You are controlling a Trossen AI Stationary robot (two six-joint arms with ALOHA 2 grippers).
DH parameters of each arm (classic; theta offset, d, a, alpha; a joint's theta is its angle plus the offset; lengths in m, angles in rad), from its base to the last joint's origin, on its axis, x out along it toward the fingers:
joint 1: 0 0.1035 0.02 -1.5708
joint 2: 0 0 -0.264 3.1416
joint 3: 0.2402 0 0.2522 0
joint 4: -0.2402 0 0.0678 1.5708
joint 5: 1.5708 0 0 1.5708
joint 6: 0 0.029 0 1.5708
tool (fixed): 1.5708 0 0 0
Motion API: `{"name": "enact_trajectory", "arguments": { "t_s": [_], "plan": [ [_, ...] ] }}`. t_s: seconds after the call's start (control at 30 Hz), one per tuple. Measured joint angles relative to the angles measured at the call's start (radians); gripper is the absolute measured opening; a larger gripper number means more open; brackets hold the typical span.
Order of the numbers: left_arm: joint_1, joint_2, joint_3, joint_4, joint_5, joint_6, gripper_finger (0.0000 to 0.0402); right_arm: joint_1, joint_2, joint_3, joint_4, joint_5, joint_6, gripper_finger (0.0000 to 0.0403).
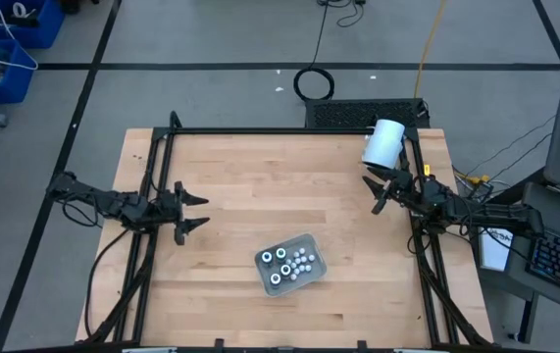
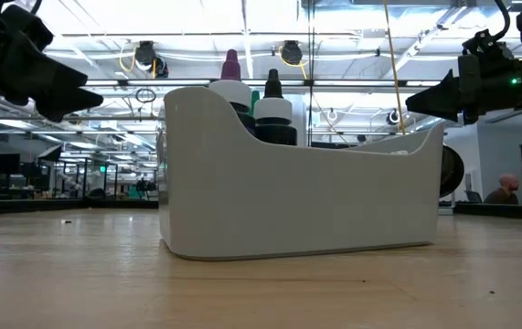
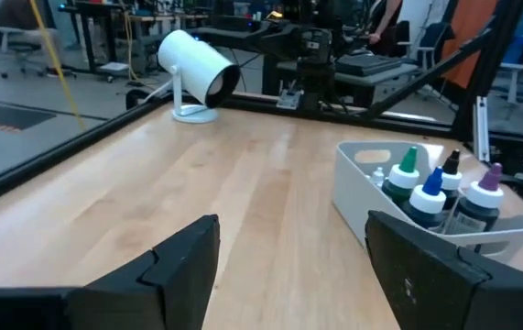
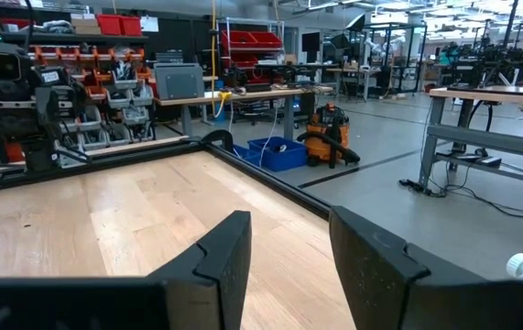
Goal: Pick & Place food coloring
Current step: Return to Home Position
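A white rectangular tray (image 1: 314, 265) stands on the wooden table, near the front edge at its middle. In it stand the food coloring bottles (image 1: 287, 263): several dark-bodied ones with coloured tops (image 3: 426, 188) at one end and several small whitish ones (image 1: 303, 259) at the other. My left gripper (image 1: 204, 212) hovers at the table's left, open, pointing level toward the right, with the tray (image 3: 362, 174) ahead of it and off to one side. My right gripper (image 1: 372, 193) hovers open at the table's right, far side, with nothing between its fingers (image 4: 229, 257).
A big white cylinder (image 1: 384, 143) on a small foot stands at the table's far right corner, close to my right gripper. Black frame rails (image 1: 289, 130) run along the table's far, left and right edges. Bare wood lies between both grippers and the tray.
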Motion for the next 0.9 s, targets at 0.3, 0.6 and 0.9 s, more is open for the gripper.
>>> {"name": "enact_trajectory", "arguments": {
  "t_s": [0.3,0.6,0.9],
  "plan": [
    [0.0,0.0,0.0,0.003,0.0,-0.022,0.0274,0.0,0.0,0.0,0.0,0.0,0.0,0.0141],
    [0.0,0.0,0.0,0.006,0.0,-0.021,0.0274,0.0,0.0,0.0,0.0,0.0,0.0,0.0141],
    [0.0,0.0,0.0,0.009,0.0,-0.021,0.0274,0.0,0.0,0.0,0.0,0.0,0.0,0.0141]
  ]
}}
